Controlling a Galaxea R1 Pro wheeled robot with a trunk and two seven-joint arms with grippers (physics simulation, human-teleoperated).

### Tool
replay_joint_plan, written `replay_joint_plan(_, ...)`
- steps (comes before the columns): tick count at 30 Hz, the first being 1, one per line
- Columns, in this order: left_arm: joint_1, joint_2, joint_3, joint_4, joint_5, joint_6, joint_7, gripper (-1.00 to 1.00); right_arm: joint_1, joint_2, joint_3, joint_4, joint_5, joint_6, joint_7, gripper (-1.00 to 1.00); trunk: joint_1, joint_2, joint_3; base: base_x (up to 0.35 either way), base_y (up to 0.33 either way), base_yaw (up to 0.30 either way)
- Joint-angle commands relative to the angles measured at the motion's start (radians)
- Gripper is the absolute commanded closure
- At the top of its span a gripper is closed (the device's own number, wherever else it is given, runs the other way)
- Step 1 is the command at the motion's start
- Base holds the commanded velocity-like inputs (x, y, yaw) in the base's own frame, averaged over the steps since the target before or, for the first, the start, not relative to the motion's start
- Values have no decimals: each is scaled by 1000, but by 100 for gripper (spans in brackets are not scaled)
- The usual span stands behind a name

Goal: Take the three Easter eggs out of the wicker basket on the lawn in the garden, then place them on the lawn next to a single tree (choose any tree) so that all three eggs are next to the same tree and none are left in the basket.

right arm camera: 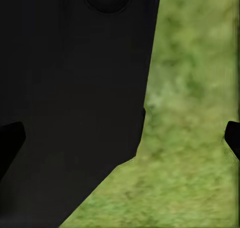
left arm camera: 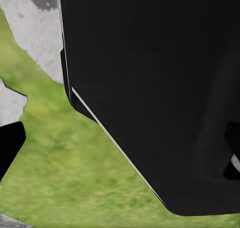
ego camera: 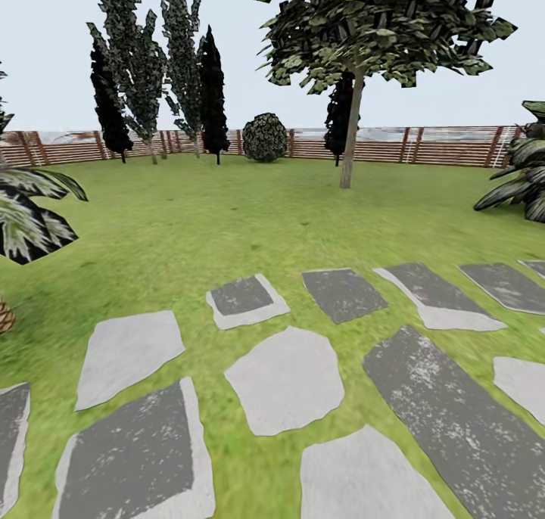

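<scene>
The lawn (ego camera: 189, 224) is wide and green. A tree (ego camera: 350, 125) with a thin grey trunk stands on the grass, close to the fence (ego camera: 424, 147). No basket or eggs can be seen near the tree.

In front of the tree, much nearer the camera, lie flat stepping stones (ego camera: 286, 379). Some are pale grey and some are dark grey, with strips of grass between them. Nothing lies on the grass between the stones and the tree.

Left of the tree, along the fence, stands a round bush (ego camera: 265, 137). Farther left are tall thin dark trees (ego camera: 147, 65). Far right of the tree is a spiky plant (ego camera: 526, 178). Far left is a palm (ego camera: 26, 216) with striped leaves.

No words or labels can be read anywhere.

In the left wrist view, a big black part of the robot (left arm camera: 160, 88) covers most of the grass and a pale stone. Two dark fingertips show far apart at the edges, so the left hand is released.

In the right wrist view, two dark fingertips (right arm camera: 232, 138) sit far apart at the edges, so the right hand is released and holds nothing.
</scene>
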Motion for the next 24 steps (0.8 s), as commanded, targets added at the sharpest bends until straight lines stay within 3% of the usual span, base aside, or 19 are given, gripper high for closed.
replay_joint_plan(1, 0, 0, 1, -1, 1, 1, -4, -100, -1, -1, 0, 1, 9, 1, 2, -100, 1, 0, -1, 337, 0, 0)
replay_joint_plan(24, 0, 0, 3, -1, 2, 1, -2, -100, -1, -1, -2, -1, 0, -3, 1, -100, 1, 0, -1, 336, 0, 0)
